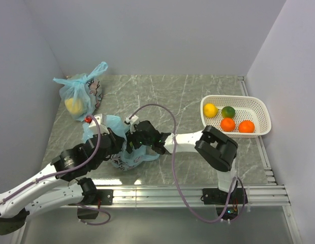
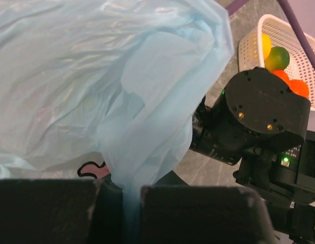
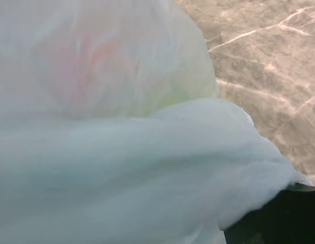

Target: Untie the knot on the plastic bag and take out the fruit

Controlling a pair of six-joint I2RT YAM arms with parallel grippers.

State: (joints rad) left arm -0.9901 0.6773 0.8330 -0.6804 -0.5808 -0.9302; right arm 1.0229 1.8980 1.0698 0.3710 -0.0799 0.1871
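The light-blue plastic bag (image 1: 128,157) lies left of the table's middle, between both grippers. My left gripper (image 1: 113,136) is shut on a strip of its film (image 2: 131,203), and the film (image 2: 96,76) covers the left and upper part of that view. My right gripper (image 1: 139,138) is pressed into the bag from the right. In the right wrist view the film (image 3: 122,168) covers the jaws, with reddish (image 3: 86,66) and green (image 3: 183,86) tints showing through. No knot shows. Four fruits lie in the white basket (image 1: 259,104): yellow (image 1: 210,110), green (image 1: 228,112) and two orange (image 1: 227,124) (image 1: 246,126).
A second knotted blue bag (image 1: 79,96) with a yellow lump inside stands at the back left near the wall. The basket also shows in the left wrist view (image 2: 249,48). Grey walls close the left, back and right sides.
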